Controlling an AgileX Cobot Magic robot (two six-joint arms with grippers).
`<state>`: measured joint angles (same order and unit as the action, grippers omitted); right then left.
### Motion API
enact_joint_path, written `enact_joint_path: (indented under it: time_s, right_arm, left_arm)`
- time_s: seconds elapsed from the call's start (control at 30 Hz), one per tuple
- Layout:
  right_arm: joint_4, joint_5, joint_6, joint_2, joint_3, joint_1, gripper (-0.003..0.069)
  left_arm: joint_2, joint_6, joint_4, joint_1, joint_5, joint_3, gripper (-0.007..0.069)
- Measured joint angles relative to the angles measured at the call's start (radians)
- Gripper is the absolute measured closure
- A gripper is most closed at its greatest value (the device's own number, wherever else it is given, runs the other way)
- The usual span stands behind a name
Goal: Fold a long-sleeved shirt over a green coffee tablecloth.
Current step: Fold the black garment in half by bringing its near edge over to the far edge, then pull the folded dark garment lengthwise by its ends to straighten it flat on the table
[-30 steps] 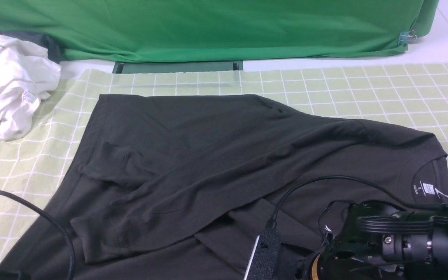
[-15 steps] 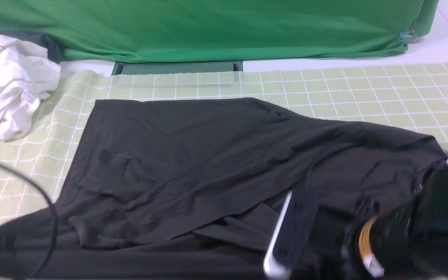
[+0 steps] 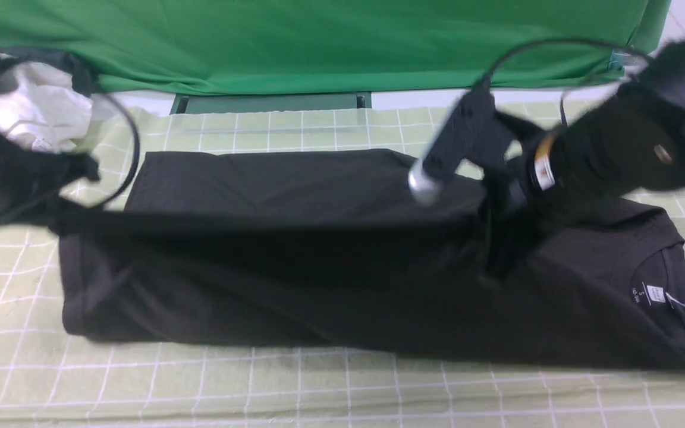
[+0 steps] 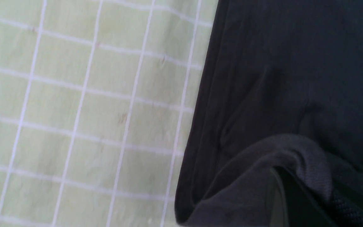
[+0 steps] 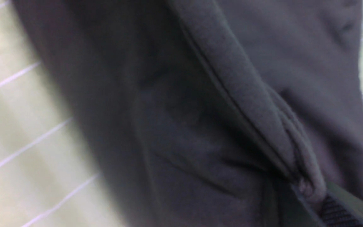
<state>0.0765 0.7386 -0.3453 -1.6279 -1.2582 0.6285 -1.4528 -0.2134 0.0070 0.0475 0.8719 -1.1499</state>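
- The long-sleeved shirt (image 3: 295, 297) lies sideways across the middle of the green coffee tablecloth (image 3: 319, 386). Its collar is toward the robot's right and its hem end toward the left.
- The white neck label (image 3: 654, 293) shows inside the round neck, near the right edge of the front view.
- One long edge of the shirt is raised off the cloth and stretched in a nearly straight line between the two arms. The fabric below it hangs in a dark fold, and the far part of the shirt lies flat.
- The left gripper (image 4: 307, 195) is clamped on the shirt: in its wrist view a rolled edge of dark fabric wraps over the finger, with gridded cloth just beside the shirt's edge.
- The right gripper (image 5: 320, 201) is likewise pinched on the shirt, with a ridge of seamed fabric bunching where it meets the textured pad.
- Both arms are blurred in the front view. The left one seems to hold the lifted corner at the hem end, though that view alone does not settle it.
- A crumpled white garment (image 3: 45, 113) sits at the far left, partly behind the left arm.
- A deep-green sheet (image 3: 319, 41) hangs along the back, beyond the tablecloth.
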Motion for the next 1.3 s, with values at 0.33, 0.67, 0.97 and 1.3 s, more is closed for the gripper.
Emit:
enact_joint_path:
  time_s: [0.33,0.67,0.97,1.3]
  right_arm:
    - [-0.003,-0.033,-0.052,-0.317,-0.361,-0.130,0.0610]
    - [-0.006,-0.075,-0.053,-0.513,-0.504,-0.176,0.0610]
    - [0.003,-0.166,-0.044,-0.567,-0.509,-0.181,0.0446]
    - [0.010,0.055,0.051,-0.482,-0.603,-0.181,0.0271]
  left_arm:
    - [-0.381,0.000,0.052,-0.001,0.008,-0.386,0.0611]
    - [-0.578,0.000,0.060,-0.007,-0.029,-0.572,0.0606]
    - [-0.637,0.000,0.095,-0.008,-0.094,-0.584,0.0432]
    - [-0.616,0.000,0.184,-0.007,0.004,-0.640,0.0141]
